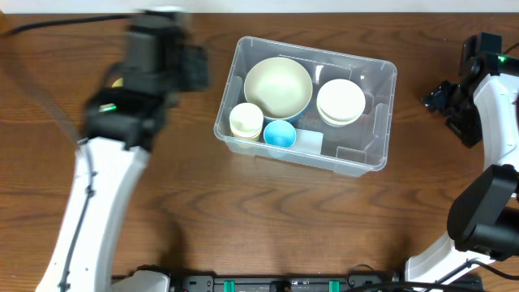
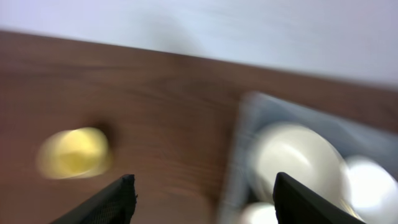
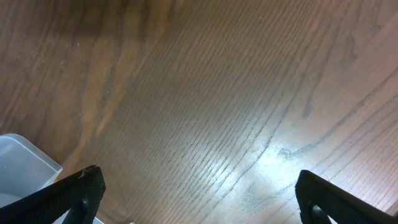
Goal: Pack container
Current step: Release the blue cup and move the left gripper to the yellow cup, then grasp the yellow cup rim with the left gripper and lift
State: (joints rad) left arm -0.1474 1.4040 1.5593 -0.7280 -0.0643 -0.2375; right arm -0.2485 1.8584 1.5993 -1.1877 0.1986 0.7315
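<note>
Wooden tabletop (image 1: 243, 219) is bearing the container (image 1: 381, 122); I'm holding the left gripper (image 2: 204, 190) spread left of it, near a blurred yellow thing (image 2: 74, 152), perhaps a cup, the right gripper (image 3: 199, 186) spread right of it.

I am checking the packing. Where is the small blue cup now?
In the overhead view, the blue cup stands inside the container, at its near wall, between the cream cup and the white label.

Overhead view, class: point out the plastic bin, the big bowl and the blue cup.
plastic bin (image 1: 388, 118): overhead view, on its right-hand rim.
big bowl (image 1: 278, 87): overhead view, middle of its inside.
blue cup (image 1: 280, 134): overhead view, on its open top.
</note>
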